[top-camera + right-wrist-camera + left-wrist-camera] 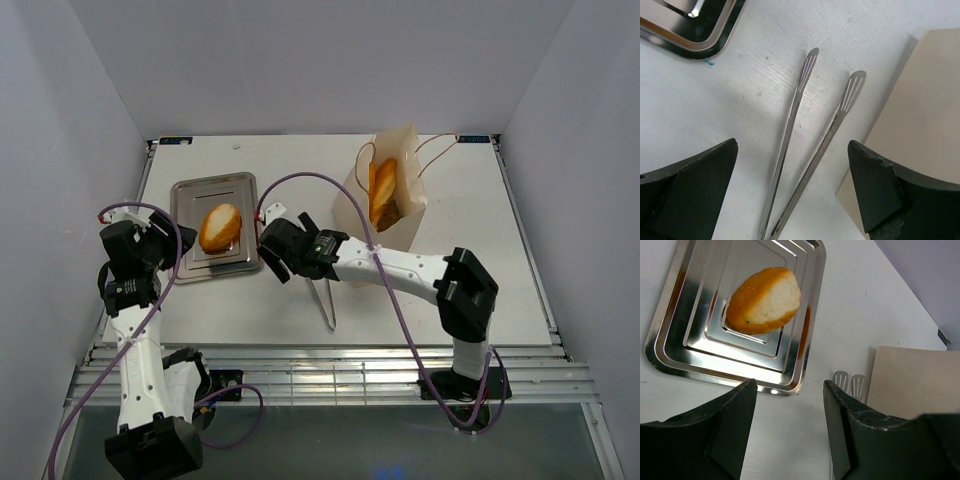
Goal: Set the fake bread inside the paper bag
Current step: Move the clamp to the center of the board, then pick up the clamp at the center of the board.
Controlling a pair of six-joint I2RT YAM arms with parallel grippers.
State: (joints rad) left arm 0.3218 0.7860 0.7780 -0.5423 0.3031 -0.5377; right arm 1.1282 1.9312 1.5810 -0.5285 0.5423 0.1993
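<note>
One golden oval roll of fake bread (220,227) lies on the steel tray (190,195); it also shows in the left wrist view (765,300). More fake bread (383,195) stands inside the open cream paper bag (400,150). My left gripper (168,245) is open and empty at the tray's left edge, high over the table (790,407). My right gripper (271,252) is open and empty, between the tray and the bag, hovering over the silver tongs (805,125), with its fingers (700,175) on either side of them.
The tongs (325,300) lie on the white table in front of the bag, tips toward the back. The tray's corner (705,35) and the bag's side (920,125) flank the right gripper. Grey walls enclose the table.
</note>
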